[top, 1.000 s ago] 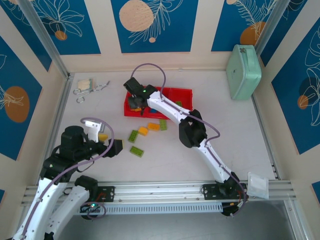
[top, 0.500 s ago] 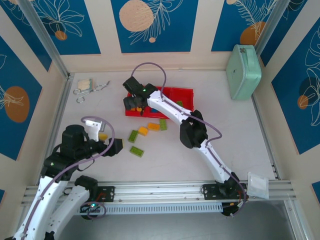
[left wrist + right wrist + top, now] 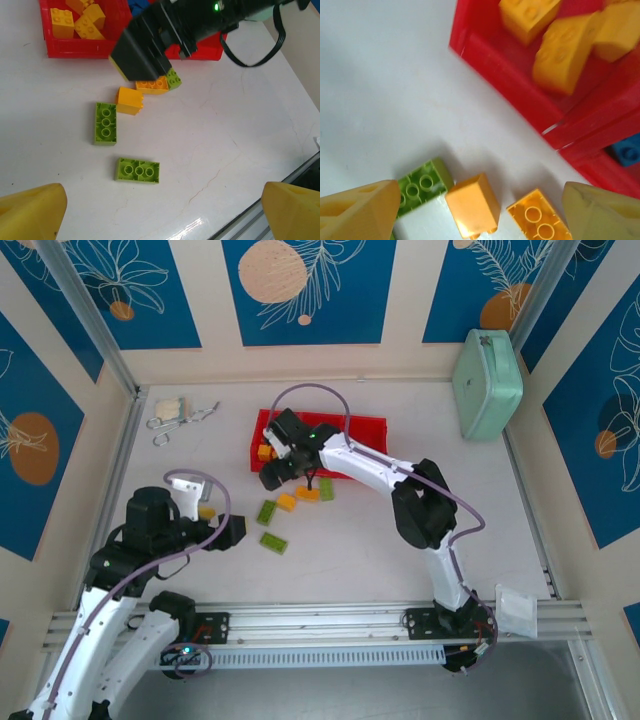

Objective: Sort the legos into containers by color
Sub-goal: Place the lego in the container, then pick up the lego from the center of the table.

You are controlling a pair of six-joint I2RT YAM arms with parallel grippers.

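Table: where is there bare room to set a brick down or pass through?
Bare: the strip between the red tray and the mint-green case, and the table right of the right arm. Crowded: in front of the tray's left end, with loose bricks and the right end effector.

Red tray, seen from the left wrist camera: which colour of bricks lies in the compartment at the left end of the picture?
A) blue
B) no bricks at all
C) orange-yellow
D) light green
C: several orange-yellow bricks lie heaped inside that end compartment, behind the near wall of the red tray.
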